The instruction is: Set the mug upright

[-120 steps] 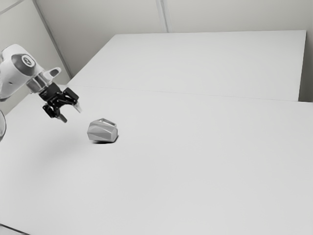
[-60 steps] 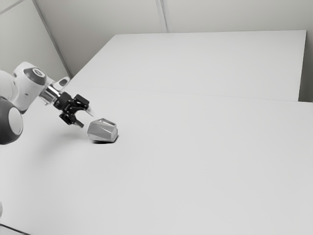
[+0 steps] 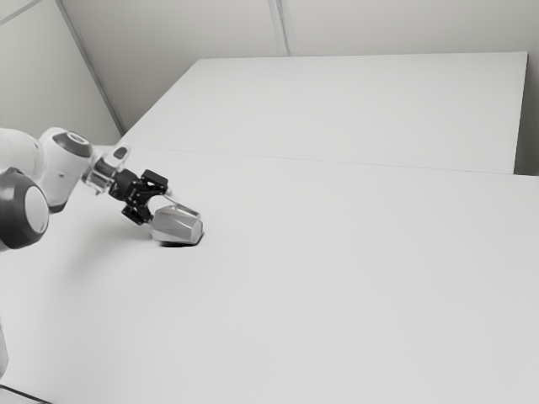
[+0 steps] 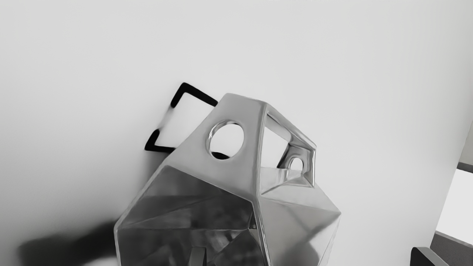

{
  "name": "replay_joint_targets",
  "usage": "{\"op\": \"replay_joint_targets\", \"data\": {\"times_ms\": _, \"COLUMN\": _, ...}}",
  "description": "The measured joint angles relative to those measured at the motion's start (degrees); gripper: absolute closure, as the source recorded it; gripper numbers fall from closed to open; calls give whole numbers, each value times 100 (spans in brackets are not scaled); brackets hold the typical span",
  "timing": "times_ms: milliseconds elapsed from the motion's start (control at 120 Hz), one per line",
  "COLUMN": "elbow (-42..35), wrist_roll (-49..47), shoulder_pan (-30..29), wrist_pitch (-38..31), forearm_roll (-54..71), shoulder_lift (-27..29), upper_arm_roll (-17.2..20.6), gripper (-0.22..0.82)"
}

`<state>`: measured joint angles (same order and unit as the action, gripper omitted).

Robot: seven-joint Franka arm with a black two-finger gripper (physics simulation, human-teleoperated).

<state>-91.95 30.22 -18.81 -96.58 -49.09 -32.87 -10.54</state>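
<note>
At the mug's [image 3: 175, 227] ten o'clock, exterior view: gripper [image 3: 162, 210], fingers apart
Mug: on its side, on the desk [image 3: 337, 295]
Handle [image 4: 249, 159]: toward one o'clock

On the bench [image 3: 354, 286], toward its edge at the exterior view's left, the mug [image 3: 176, 227] is placed; on that edge's side the gripper [image 3: 168, 212] is held.
</note>
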Motion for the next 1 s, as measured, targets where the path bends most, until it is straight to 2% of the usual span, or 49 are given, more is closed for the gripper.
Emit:
{"op": "replay_joint_targets", "data": {"times_ms": 67, "elbow": -32, "wrist_roll": -8, "shoulder_pan": 23, "wrist_pitch": 0, "forearm_roll": -83, "shoulder_lift": -9, "upper_arm_roll": 8, "gripper": 2}}
{"op": "replay_joint_targets", "data": {"times_ms": 250, "elbow": -18, "wrist_roll": -105, "shoulder_pan": 71, "wrist_pitch": -1, "forearm_roll": -34, "shoulder_lift": -6, "upper_arm_roll": 3, "gripper": 48}}
{"op": "replay_joint_targets", "data": {"times_ms": 300, "elbow": -6, "wrist_roll": -136, "shoulder_pan": 76, "wrist_pitch": -1, "forearm_roll": -27, "shoulder_lift": -5, "upper_arm_roll": 7, "gripper": 55}}
{"op": "replay_joint_targets", "data": {"times_ms": 408, "elbow": 47, "wrist_roll": -203, "shoulder_pan": 102, "wrist_pitch": -7, "forearm_roll": -26, "shoulder_lift": 11, "upper_arm_roll": 43, "gripper": 65}}
{"op": "replay_joint_targets", "data": {"times_ms": 542, "elbow": 97, "wrist_roll": -308, "shoulder_pan": 191, "wrist_pitch": -10, "forearm_roll": -7, "shoulder_lift": 63, "upper_arm_roll": 63, "gripper": 72}}
{"op": "replay_joint_targets", "data": {"times_ms": 700, "elbow": 51, "wrist_roll": -428, "shoulder_pan": 322, "wrist_pitch": -26, "forearm_roll": 255, "shoulder_lift": 253, "upper_arm_roll": 53, "gripper": 75}}
{"op": "replay_joint_targets", "data": {"times_ms": 817, "elbow": -164, "wrist_roll": -532, "shoulder_pan": 679, "wrist_pitch": -269, "forearm_roll": 954, "shoulder_lift": 700, "upper_arm_roll": 57, "gripper": 76}}
{"op": "replay_joint_targets", "data": {"times_ms": 1000, "elbow": -1134, "wrist_roll": -862, "shoulder_pan": 1305, "wrist_pitch": -1102, "forearm_roll": 2392, "shoulder_lift": 1687, "upper_arm_roll": 274, "gripper": 77}}
